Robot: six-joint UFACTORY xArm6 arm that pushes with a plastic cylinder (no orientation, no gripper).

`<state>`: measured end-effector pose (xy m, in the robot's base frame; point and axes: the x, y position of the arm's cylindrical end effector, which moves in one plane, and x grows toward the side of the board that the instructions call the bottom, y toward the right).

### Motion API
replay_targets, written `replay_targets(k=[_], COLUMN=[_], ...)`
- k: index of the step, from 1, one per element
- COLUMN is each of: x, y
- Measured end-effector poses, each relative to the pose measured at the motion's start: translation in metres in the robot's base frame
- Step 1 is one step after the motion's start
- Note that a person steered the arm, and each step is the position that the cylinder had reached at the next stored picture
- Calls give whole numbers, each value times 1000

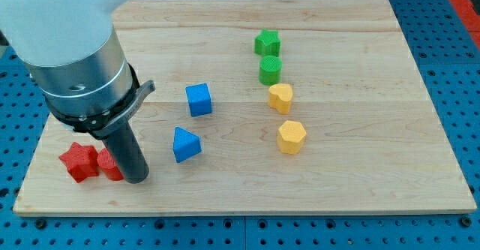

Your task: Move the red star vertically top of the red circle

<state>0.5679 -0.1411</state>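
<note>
The red star [79,162] lies near the board's bottom left corner. The red circle [108,164] sits just to its right, touching it, and is partly hidden by my rod. My tip [136,179] rests on the board directly at the red circle's right side, touching or nearly touching it. The star is to the left of the circle, at about the same height in the view.
A blue cube [199,99] and a blue triangle [185,144] lie right of my tip. A green star [266,42], green cylinder [270,70], yellow heart [280,97] and yellow hexagon [291,137] form a column at centre right. The board's left edge [30,167] is close to the red star.
</note>
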Motion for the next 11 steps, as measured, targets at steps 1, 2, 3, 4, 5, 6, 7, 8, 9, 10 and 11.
replay_targets(k=[1,2,3,4,5,6,7,8,9,10,11], x=[3,19,16,-38,-72,-82,-65,-70,-99,-139,-162], y=[0,-25,-71,-124,-136,-116,-145,-94,-70,-69,-69])
